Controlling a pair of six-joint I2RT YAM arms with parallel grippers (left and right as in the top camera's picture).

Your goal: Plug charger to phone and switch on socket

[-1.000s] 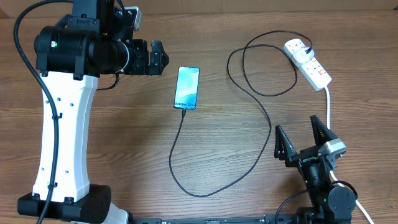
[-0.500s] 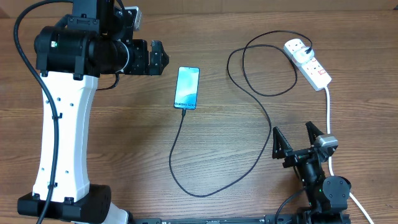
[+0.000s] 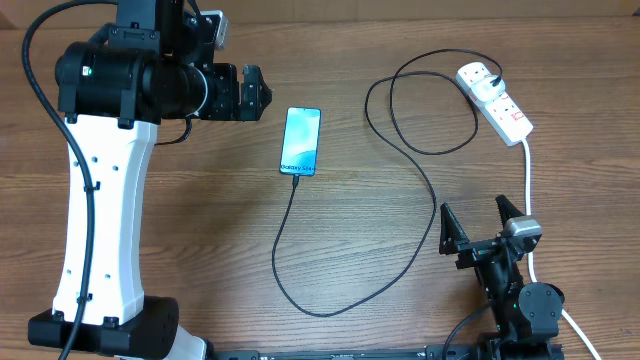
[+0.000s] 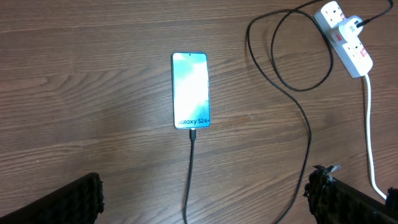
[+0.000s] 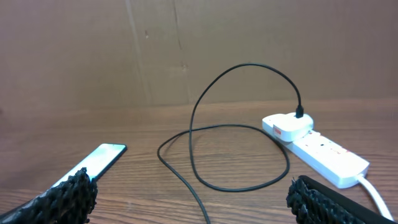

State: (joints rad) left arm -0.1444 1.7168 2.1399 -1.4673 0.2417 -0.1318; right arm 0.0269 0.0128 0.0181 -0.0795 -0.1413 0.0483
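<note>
Well, from the overhead view I see the phone (image 3: 301,141) flat on the table a little toward 12 o'clock from the centre, with its screen lit. The charger (image 4: 190,168) meets the phone's 6 o'clock edge, loops over the wood and ends at the socket (image 3: 497,102) at 2 o'clock. I cannot tell the position of the socket's switches. My left gripper (image 3: 258,92) waits at 10 o'clock, its fingers spread wide and holding nothing. My right gripper (image 3: 474,222) at 5 o'clock is equally wide and empty.
</note>
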